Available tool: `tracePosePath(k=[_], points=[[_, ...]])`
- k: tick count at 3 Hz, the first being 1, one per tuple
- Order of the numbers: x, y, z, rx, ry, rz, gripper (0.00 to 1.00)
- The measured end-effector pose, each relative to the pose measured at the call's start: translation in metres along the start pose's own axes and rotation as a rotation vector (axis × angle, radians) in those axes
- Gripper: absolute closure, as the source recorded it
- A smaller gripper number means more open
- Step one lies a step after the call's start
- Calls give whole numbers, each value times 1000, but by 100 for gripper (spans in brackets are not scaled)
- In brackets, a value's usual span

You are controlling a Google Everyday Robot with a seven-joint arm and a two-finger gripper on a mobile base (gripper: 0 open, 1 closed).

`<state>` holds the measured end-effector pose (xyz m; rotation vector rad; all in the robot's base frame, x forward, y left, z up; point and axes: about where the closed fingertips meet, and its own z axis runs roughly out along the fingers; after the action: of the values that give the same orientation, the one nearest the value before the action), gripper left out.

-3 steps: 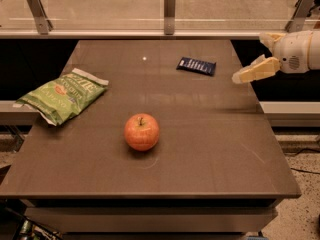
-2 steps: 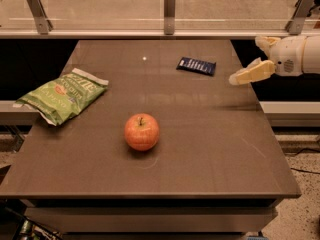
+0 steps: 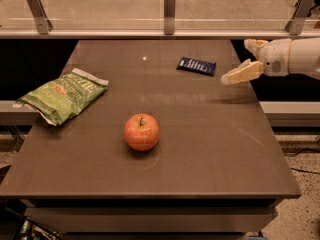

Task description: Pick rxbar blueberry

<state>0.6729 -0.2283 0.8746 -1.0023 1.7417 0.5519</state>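
1. Camera view: the rxbar blueberry [image 3: 196, 65] lies flat near the desk's [image 3: 210, 154] far edge, right of centre, with bare surface all around it.
2. The pincer [image 3: 237, 61] hovers at the desk's right edge, just beside the bar, fingers spread wide, holding nothing.
3. An apple [image 3: 142, 131] sits mid-desk; a green chip bag [image 3: 62, 95] overhangs the left edge.

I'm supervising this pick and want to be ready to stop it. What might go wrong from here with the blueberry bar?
1. The rxbar blueberry lies flat on the table, so the fingers may scrape the tabletop or slide over the wrapper.
2. The gripper, open, hangs to the right of the bar near the table's right edge. A sideways approach might push the bar along instead of pinching it.
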Motion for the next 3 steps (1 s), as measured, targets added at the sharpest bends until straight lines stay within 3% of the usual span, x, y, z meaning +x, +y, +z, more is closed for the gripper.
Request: tracePosePath(k=[3], points=[[12, -8, 27, -55, -24, 14, 0]])
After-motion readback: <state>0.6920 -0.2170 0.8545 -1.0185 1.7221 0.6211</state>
